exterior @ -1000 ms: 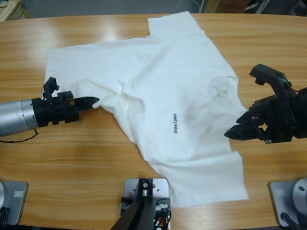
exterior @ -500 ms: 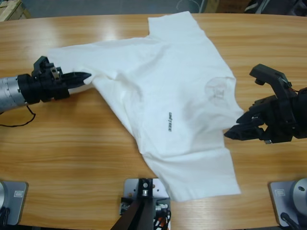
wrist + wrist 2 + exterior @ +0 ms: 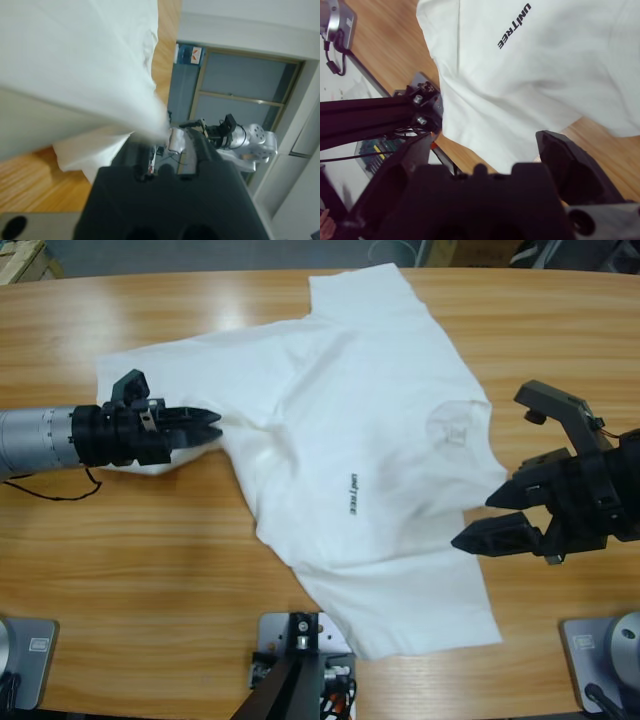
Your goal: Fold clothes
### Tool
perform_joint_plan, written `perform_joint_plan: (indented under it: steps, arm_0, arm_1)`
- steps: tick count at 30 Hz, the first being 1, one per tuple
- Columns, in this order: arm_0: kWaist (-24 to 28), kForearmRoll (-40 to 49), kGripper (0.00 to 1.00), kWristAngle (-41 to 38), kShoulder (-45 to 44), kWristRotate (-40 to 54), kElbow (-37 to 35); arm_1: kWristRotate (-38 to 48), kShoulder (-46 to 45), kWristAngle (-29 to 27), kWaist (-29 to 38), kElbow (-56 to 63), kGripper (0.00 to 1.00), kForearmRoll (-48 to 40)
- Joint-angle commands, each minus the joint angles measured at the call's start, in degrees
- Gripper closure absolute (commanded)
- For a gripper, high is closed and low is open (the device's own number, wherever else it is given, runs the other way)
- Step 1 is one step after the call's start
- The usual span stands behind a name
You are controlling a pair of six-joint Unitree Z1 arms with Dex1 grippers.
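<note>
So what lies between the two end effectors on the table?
In the high view, only the white T-shirt spreads between the left end effector, shut on its fabric, and the open right end effector. Nothing else lies on that stretch.

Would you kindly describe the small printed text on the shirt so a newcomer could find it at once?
Start at the long wooden table, partly covered by a white T-shirt spread flat between the two arms. Near the shirt's middle runs one short dark line of text, the only sharp dark mark on the cloth, unlike the faint grey patch beside it.
</note>
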Motion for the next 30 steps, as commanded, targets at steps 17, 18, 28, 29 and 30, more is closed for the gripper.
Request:
perform_joint_plan:
  steps: [17,18,28,29,30]
  arm_0:
    - [15.9,-0.7,0.464,-4.2,-10.8,5.8,4.2]
    - [15.7,-0.5,0.464,-4.0,-9.5,6.4,4.7]
    - [13.5,-0.5,0.469,1.2,10.1,18.8,12.2]
    - [13.7,-0.5,0.469,1.2,10.1,19.1,12.1]
    - [13.9,-0.5,0.469,1.2,10.2,19.3,11.9]
  arm_1:
    - [0.1,-0.3,0.8,0.5,2.4,0.147,-0.9]
    - [0.1,-0.4,0.8,0.5,2.4,0.147,-0.9]
    - [0.1,-0.9,1.3,0.5,2.6,0.147,-0.9]
    - [0.1,-0.8,1.3,0.5,2.6,0.147,-0.9]
    - [0.1,-0.8,1.3,0.5,2.6,0.147,-0.9]
